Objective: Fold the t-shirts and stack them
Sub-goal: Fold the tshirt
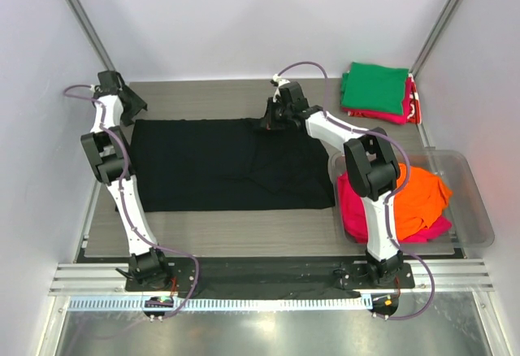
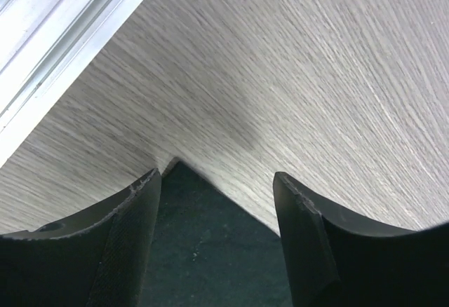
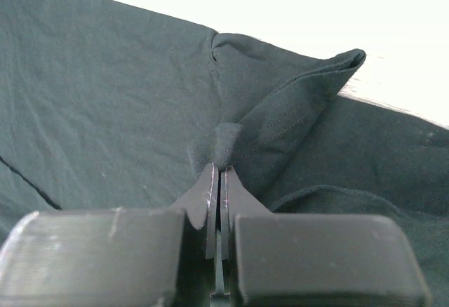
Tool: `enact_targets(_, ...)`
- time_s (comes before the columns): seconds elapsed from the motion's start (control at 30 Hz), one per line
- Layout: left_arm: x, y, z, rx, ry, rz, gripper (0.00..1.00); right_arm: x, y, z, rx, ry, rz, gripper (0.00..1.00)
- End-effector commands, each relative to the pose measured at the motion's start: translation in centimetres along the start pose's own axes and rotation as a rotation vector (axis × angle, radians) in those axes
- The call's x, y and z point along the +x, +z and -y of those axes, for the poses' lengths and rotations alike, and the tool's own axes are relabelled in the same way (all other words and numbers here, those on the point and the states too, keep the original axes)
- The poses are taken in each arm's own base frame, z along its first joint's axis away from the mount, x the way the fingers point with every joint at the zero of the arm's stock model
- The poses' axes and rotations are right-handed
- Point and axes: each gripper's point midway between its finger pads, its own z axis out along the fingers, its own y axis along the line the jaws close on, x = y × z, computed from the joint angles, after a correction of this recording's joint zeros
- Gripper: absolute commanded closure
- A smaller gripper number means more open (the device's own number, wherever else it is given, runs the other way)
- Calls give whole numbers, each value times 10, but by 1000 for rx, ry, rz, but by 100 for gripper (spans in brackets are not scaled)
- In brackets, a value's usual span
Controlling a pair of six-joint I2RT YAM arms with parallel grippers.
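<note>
Wood-grain table [image 1: 244,223], black t-shirt [image 1: 211,165] flat, right tool [image 3: 219,178] pinching its edge, left tool [image 2: 217,178] wide at corner

No word, brand or number can be read in any view. The only candidates are too small to make out. One is a white mark on the right edge of the pink-red folded cloth t-shirt [image 1: 378,115] at the far right corner of the counter. The others are coloured specks on the small black box under the left arm's base [image 1: 158,301] and the small black box under the right arm's base [image 1: 383,301], at the near edge.
</note>
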Motion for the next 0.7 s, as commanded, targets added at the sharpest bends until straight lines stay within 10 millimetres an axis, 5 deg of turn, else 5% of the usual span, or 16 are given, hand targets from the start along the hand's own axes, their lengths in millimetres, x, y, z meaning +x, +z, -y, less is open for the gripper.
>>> enact_targets(0.0,2,4,-2,-4,11,-10,34,-21,-10,-11,-27,-18,65,99)
enact_targets(0.4,27,1,-14,-40,33,-64,57,-15,-14,-4,-5,-12,61,99)
enact_targets(0.67,33,0,-18,-48,40,-76,83,-12,-17,6,9,-4,57,99)
